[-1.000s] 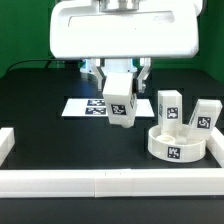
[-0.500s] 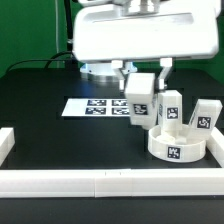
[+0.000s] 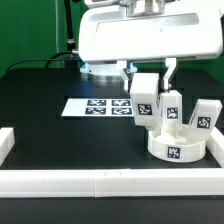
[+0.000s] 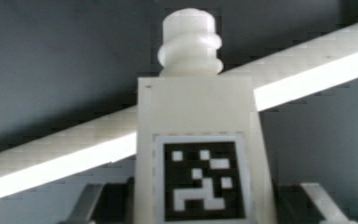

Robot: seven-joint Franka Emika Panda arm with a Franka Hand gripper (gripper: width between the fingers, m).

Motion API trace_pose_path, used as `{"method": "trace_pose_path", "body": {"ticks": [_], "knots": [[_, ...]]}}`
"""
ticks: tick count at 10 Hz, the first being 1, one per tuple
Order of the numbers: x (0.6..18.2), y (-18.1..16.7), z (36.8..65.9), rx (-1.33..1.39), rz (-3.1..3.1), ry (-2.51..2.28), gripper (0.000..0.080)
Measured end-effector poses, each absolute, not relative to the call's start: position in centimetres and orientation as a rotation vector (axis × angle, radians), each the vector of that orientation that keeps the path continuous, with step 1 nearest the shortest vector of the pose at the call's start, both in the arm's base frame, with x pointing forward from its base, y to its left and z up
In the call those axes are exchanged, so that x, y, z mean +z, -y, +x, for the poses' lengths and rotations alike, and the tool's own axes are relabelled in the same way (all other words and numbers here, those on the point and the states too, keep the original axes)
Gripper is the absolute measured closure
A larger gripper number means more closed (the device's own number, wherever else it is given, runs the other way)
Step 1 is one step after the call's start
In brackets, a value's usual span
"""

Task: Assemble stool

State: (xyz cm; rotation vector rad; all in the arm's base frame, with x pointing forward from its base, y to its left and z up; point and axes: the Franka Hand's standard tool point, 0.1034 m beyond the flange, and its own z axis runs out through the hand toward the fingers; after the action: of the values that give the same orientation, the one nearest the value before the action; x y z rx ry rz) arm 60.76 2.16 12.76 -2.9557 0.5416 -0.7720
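The pincer [image 3: 147,84] clamps a white tagged block leg [image 3: 146,104] near the round seat [image 3: 176,149]

Count: legs x3 – leg 1 [image 3: 146,100], leg 2 [image 3: 171,108], leg 3 [image 3: 204,116]. Seat [image 3: 177,150] x1. Marker board [image 3: 92,105] x1. Border bars [image 3: 100,183]: 3 sides seen, at 3/6/9 o'clock.

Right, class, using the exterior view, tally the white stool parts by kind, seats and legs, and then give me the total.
Round disc seat: 1
Block legs: 3 (held leg in the gripper, middle leg, end leg at the exterior view's right)
Total: 4
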Motion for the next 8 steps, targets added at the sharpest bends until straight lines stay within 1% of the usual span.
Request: {"method": "trace_pose_path", "body": {"ticks": [2, 3, 5, 6, 8], "knots": [[12.8, -3.2, 59.4, -0.932, -2.922, -0.504, 0.0463], [12.4, -3.1, 59.3, -0.921, -2.933, -0.494, 0.0463], [12.3, -3.2, 59.2, -0.915, -2.944, -0.472, 0.0463], [12.0, -3.9, 58.7, -0.901, -2.962, -0.420, 0.0463], [12.5, -5.4, 58.3, -0.904, -2.981, -0.305, 0.0463]]}}
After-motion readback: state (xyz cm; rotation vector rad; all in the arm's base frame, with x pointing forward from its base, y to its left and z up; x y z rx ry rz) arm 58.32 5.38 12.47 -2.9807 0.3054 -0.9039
